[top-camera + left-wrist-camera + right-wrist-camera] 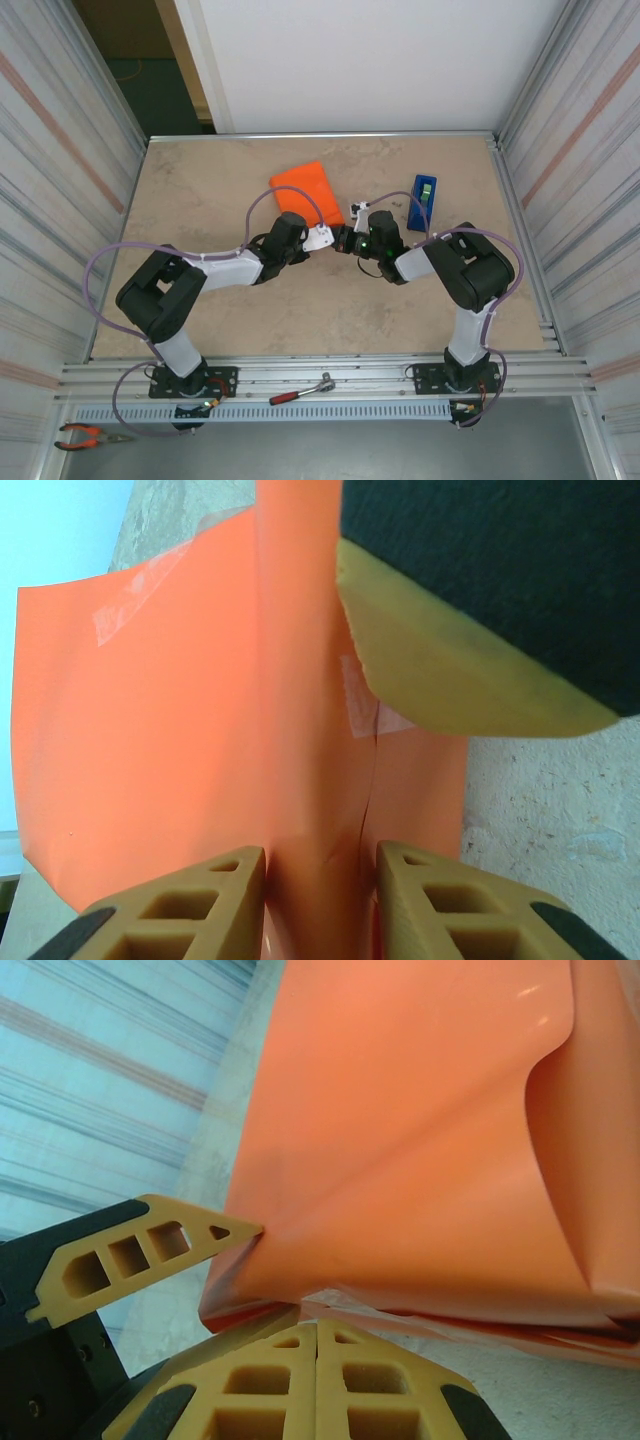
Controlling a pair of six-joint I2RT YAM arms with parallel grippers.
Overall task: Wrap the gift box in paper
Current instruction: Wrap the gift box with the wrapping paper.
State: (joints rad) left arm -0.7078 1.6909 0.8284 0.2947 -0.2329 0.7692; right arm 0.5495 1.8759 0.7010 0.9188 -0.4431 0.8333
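the orange paper (303, 188) parcel lies mid-rear on the surface (200, 190), with bare room to its left and behind it. the left fingers (180, 920) pinch a raised paper fold at its near edge. the right fingers (250, 1380), pressed together, touch that same edge. a blue tape dispenser (422, 200) stands near on the right.

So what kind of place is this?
Probably a robot test booth, not a home: the left arm and right arm are bolted at the edge of a table, ribbed panel walls close in both sides, and a ratchet and pliers lie by the rail.
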